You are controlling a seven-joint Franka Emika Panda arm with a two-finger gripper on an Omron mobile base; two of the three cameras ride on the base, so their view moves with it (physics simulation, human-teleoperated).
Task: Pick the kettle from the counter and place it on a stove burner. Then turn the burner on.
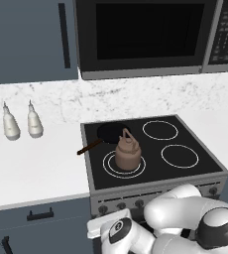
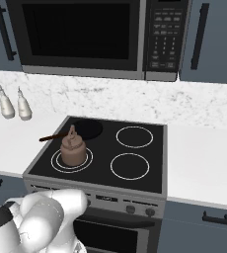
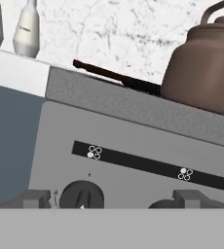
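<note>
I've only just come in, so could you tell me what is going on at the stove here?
The robot arm has nothing in its grasp. The kettle already sits on the front left burner of the stove, with a dark pan behind it. The gripper is open and low in front of the stove's control panel, facing a knob below the kettle. By the look of it, turning the burner on is what remains. Two white bottles stand on the counter.

Brown-copper kettle (image 1: 127, 155), plain white counter (image 1: 31, 163)
</note>
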